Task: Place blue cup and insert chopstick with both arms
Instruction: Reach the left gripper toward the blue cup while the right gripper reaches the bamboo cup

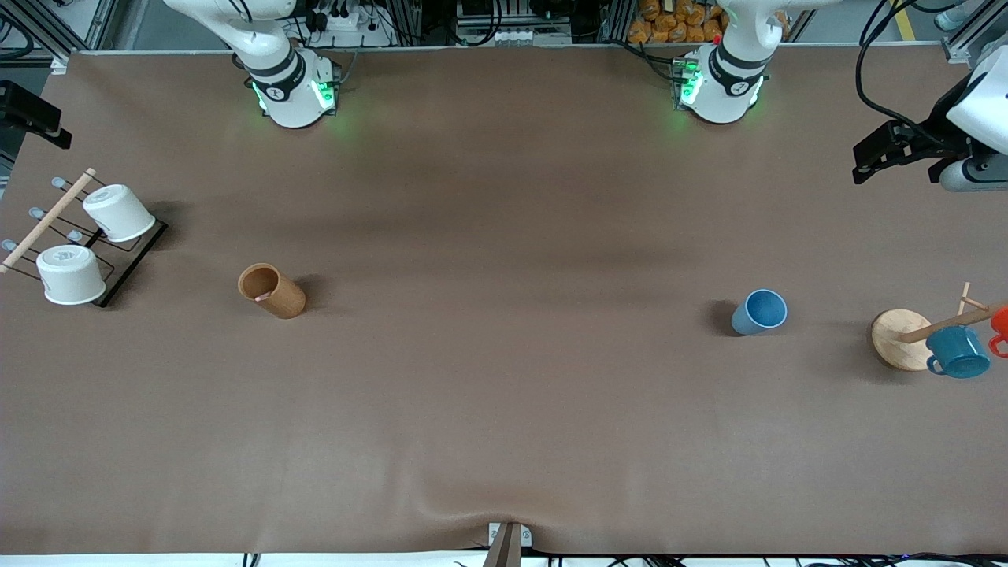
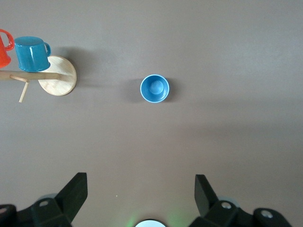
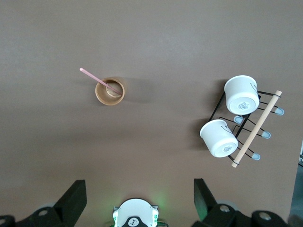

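Note:
The blue cup (image 1: 760, 312) stands upright on the brown table toward the left arm's end; it also shows in the left wrist view (image 2: 154, 88). The chopstick (image 3: 97, 81) is pinkish and leans in a brown wooden cup (image 3: 110, 91) toward the right arm's end; in the front view that cup (image 1: 272, 290) shows only the stick's tip (image 1: 262, 298). My left gripper (image 2: 141, 189) is open and empty, high over the table by its own base. My right gripper (image 3: 139, 189) is open and empty, high over the table between the brown cup and the wire rack. Both grippers show in the front view.
A wooden mug stand (image 1: 902, 339) holding a teal mug (image 1: 957, 351) and a red mug (image 1: 1000, 327) sits at the left arm's end. A black wire rack (image 1: 130, 264) with two white cups and a pale dowel sits at the right arm's end.

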You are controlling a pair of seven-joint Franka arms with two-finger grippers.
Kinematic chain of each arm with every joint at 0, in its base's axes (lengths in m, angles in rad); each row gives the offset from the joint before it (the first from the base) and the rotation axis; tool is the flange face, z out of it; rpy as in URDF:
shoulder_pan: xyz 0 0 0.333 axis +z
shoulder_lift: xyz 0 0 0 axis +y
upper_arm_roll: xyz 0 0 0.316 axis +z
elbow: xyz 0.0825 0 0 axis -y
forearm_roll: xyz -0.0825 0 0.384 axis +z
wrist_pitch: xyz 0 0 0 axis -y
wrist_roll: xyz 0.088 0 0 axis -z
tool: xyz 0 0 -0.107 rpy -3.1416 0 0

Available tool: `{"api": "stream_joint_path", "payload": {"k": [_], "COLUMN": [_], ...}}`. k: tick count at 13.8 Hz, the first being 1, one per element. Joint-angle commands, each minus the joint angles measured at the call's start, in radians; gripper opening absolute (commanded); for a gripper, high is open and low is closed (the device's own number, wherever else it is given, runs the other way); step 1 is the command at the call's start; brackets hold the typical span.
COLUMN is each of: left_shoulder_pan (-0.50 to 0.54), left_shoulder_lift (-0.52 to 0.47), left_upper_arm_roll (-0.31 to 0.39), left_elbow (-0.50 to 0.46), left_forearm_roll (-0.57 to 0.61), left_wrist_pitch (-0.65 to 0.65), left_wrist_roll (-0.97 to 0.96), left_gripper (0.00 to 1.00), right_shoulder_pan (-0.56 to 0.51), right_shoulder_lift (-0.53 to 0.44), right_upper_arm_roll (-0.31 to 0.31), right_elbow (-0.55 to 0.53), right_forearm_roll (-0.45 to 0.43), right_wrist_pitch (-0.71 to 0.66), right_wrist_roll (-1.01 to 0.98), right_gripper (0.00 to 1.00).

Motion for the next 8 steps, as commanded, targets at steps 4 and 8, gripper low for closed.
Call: {"api": "stream_joint_path", "payload": {"k": [4, 8], "left_shoulder_pan": [0.004, 0.005], "left_shoulder_lift": [0.038, 0.160], "left_upper_arm_roll": [0.005, 0.009], "left_elbow": [0.028, -0.015], "left_forearm_roll": [-0.017, -0.022], "left_wrist_pitch": [0.003, 0.048], "left_wrist_roll": [0.006, 0.012], "left_gripper": [1.00, 1.00], "right_shoulder_pan": [0.006, 0.004], "right_shoulder_lift": [-0.001, 0.007], "right_upper_arm_roll": [0.004, 0.007], "right_elbow": [0.018, 0.009], "right_forearm_roll": [0.021, 0.047], "right_wrist_pitch": [-0.020, -0.012], "right_wrist_roll": [0.016, 0.016], "right_gripper": [1.00, 1.00]}}
